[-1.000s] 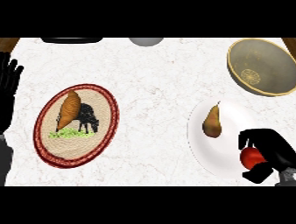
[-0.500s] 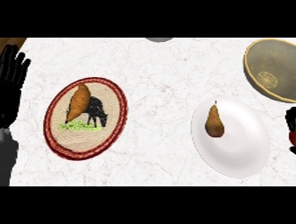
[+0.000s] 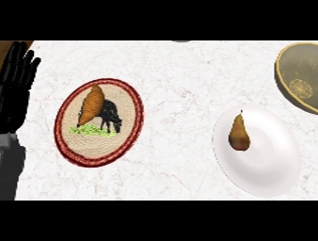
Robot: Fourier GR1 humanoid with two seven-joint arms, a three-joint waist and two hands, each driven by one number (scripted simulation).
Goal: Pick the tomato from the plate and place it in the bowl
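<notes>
A marble counter (image 3: 182,75) is seen from above. The left hand (image 3: 12,89) is held open at the left edge, fingers straight and up, holding nothing. A pear (image 3: 239,135) lies on a white plate (image 3: 266,174). The bowl (image 3: 314,77) sits at the upper right. A patterned placemat (image 3: 123,136) carries a sweet potato (image 3: 92,103). Neither the tomato nor the right hand is shown.

Kitchen — marble counter (image 3: 182,75), plate (image 3: 273,174)
</notes>
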